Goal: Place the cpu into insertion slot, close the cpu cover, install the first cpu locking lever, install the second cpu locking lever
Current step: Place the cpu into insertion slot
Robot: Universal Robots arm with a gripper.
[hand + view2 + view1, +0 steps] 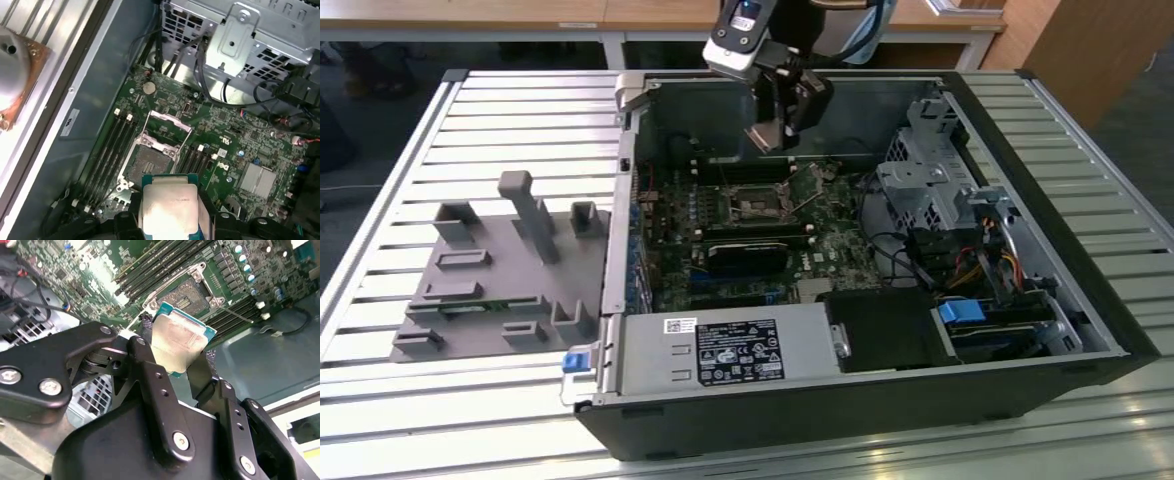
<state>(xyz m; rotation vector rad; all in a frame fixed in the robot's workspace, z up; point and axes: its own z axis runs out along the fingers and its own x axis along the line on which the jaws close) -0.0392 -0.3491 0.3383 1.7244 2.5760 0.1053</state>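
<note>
Currently the cpu [170, 204] sits pinched between the two black fingers of the end effector [170, 219], which is clamped on the chip's opposite edges, silver-grey top showing in both wrist views [178, 341]. It hangs in the air above the socket [150, 162], not touching it. In the exterior view the chip [765, 137] is up near the case's rim, with the socket [754, 207] below it on the green motherboard [841, 250]. The socket lies bare, its dark square contact field exposed. The cpu cover [170, 121], a thin silver frame, appears swung up and open at the socket's edge farthest from the end effector. Black memory slots [107, 150] run in rows along two opposite sides of the socket. A perforated metal drive cage [240, 35] stands beyond the cover, well apart from the socket. The open computer case [854, 420] around the socket lies on a slatted metal bench [454, 425], and a grey fixture block [480, 280] rests outside the case, well away from the socket on the exterior view's left.
</note>
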